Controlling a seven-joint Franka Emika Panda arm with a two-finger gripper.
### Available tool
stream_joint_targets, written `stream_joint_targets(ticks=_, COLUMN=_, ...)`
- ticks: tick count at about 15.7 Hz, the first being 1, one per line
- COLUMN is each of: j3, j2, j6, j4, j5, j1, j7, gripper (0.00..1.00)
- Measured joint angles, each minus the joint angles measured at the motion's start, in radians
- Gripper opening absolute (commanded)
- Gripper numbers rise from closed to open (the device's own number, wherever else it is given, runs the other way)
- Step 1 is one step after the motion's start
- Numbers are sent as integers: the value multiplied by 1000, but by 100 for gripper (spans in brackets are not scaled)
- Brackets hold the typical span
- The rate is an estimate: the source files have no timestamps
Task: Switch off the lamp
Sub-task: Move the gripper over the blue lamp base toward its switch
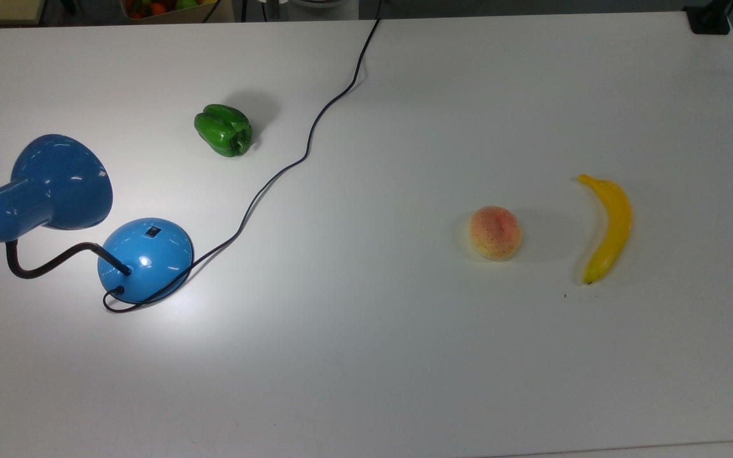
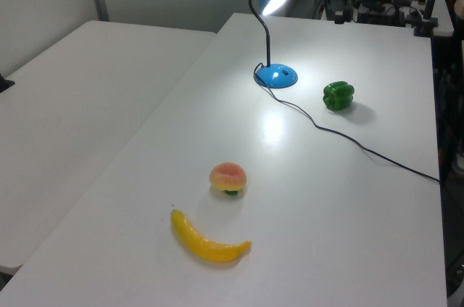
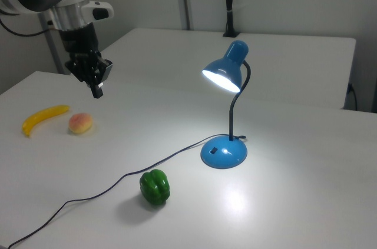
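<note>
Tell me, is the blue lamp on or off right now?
On. The lamp glows bright white inside its shade, and a bright patch of light lies on the table beside its base.

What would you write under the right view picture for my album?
Lit blue lamp beside a green pepper; the gripper hangs above the table.

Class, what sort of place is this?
Probably a robotics lab: a robot arm's gripper hangs over a white table with a lit lamp and fruit laid out.
</note>
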Motion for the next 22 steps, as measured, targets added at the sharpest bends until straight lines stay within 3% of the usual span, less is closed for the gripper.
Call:
stream_joint_targets(ticks=13, j3=-4, j2=120, j6=225, j4=-18, j5=0, j1=-188, j7=-3, gripper=0)
stream_joint_targets(ticks=22, j3=-4, j2=174, j6=489, j4=-232, j5=0, j1=-225, j7=-2, gripper=0)
